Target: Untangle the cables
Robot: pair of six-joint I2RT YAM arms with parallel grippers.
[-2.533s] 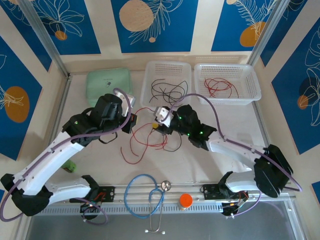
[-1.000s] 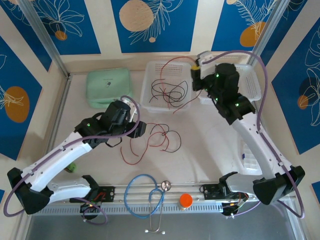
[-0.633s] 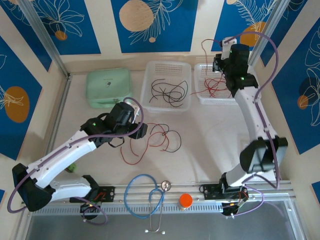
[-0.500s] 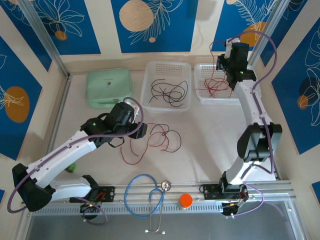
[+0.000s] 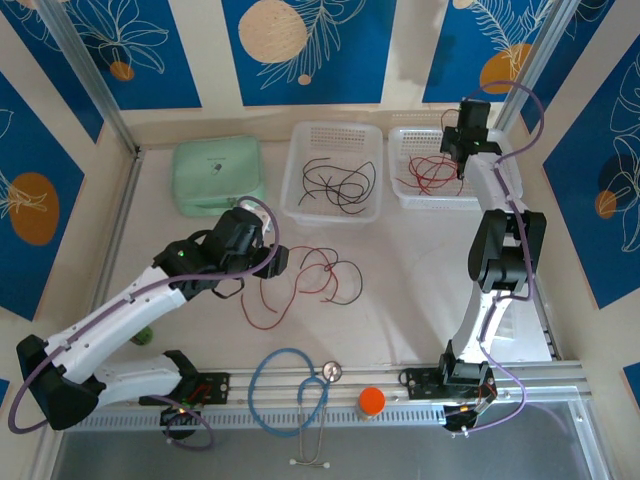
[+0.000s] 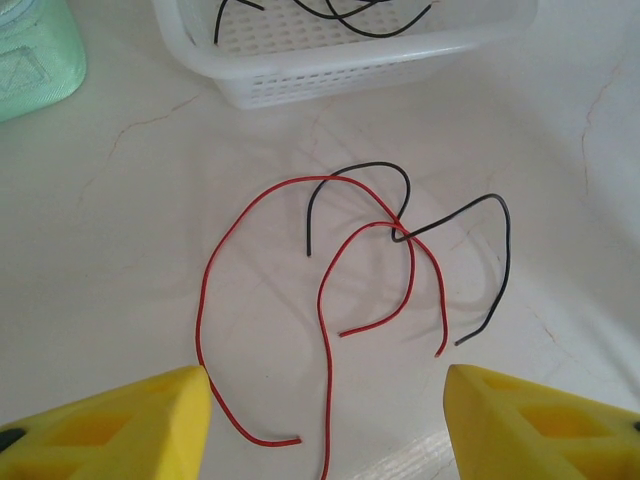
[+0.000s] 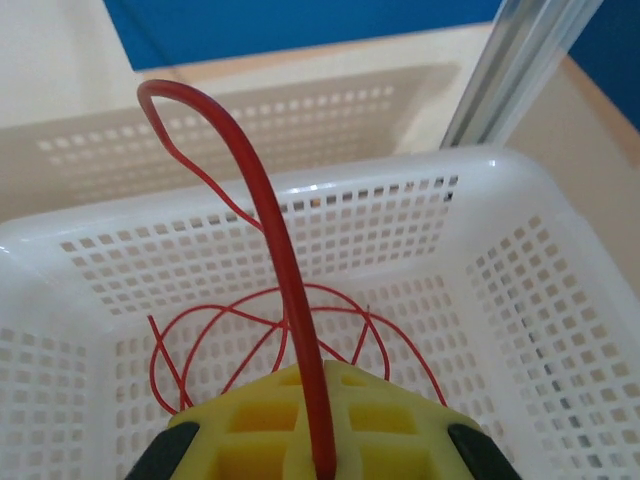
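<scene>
The thin red wire point(image 7: 280, 270) is over the white perforated plastic basket point(image 7: 300, 190) at the far right corner of the table point(image 5: 420, 280) now, carried up from the mid-table tangle, the right gripper point(image 7: 320, 455) pinching it. One strand nearly sorted! Remaining red and black wires point(image 6: 400, 232) lie mid-table, clearly tangled together; the left gripper point(image 6: 325, 400) hovers above, fingers spread.

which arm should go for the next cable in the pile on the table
Left. The left gripper hangs with jaws open right over the tangled cables on the table. The right gripper is shut on a red cable over the far basket.
</scene>
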